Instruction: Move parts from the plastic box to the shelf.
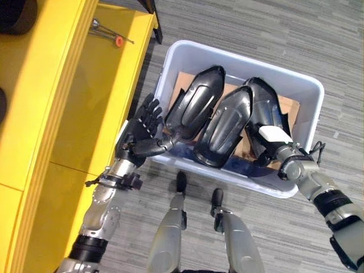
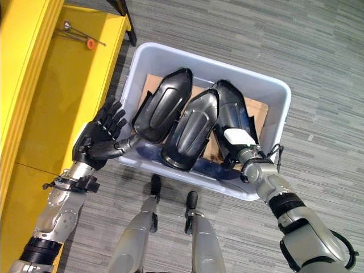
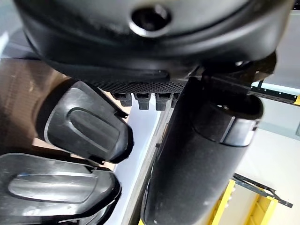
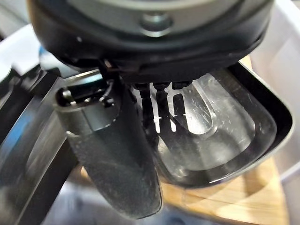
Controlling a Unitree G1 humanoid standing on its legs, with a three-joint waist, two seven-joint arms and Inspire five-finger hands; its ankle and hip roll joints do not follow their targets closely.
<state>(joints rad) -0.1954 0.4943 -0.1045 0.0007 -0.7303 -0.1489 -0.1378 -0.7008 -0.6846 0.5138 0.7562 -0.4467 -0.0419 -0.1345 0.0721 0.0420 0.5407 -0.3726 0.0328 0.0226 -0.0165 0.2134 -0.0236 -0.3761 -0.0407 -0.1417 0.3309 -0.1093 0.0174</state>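
1. Three glossy black parts lie side by side in the white plastic box (image 1: 296, 85): a left part (image 1: 194, 105), a middle part (image 1: 224, 126) and a right part (image 1: 264, 114), resting on brown cardboard (image 1: 290, 106).
2. The right hand (image 1: 272, 142) is down inside the box on the right part; its fingers reach into that part's hollow, but whether they grip it cannot be told.
3. The left hand (image 1: 143, 129) is at the box's left wall, fingers spread and straight, thumb pointing toward the left part's lower end.
4. The yellow shelf (image 1: 74, 114) stands beyond the left hand's fingers, with a metal tool (image 1: 108, 35) on it.
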